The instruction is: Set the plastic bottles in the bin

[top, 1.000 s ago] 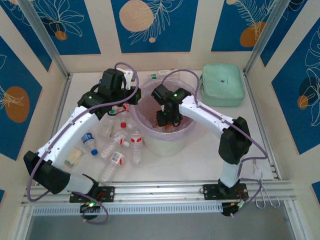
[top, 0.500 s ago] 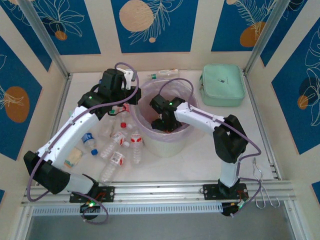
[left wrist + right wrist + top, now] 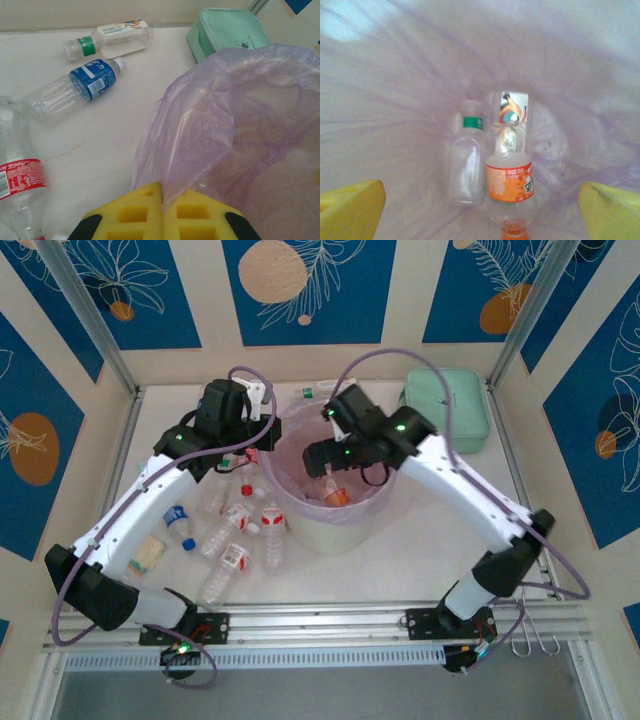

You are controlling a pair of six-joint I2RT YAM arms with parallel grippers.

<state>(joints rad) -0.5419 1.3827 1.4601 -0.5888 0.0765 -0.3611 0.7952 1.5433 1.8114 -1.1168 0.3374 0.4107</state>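
Observation:
The bin [image 3: 352, 523] is a white bucket lined with a lilac bag [image 3: 225, 125]. My left gripper [image 3: 162, 192] is shut, its yellow pads pinching the bag's edge at the bin's left rim [image 3: 262, 447]. Over the bin's mouth my right gripper [image 3: 322, 462] hangs open and empty, its yellow fingers [image 3: 350, 212] spread wide. Inside lie a green-labelled clear bottle [image 3: 467, 160], an orange-labelled bottle [image 3: 511, 187] and a third with a colourful label [image 3: 512, 111]. Several bottles [image 3: 232, 525] lie on the table left of the bin, among them a blue-labelled one [image 3: 75, 90], a green-labelled one [image 3: 107, 40] and a red-white one [image 3: 20, 190].
A mint green zip case [image 3: 447, 408] sits at the back right, close to the bin. A pale flat packet [image 3: 148, 555] lies under the left arm. Metal hooks [image 3: 522, 625] hang at the right front rail. Walls close the table on three sides.
The right gripper has risen out of the bin and swung up over its mouth, leaving the orange-labelled bottle lying inside. The left arm has kept its hold on the bag.

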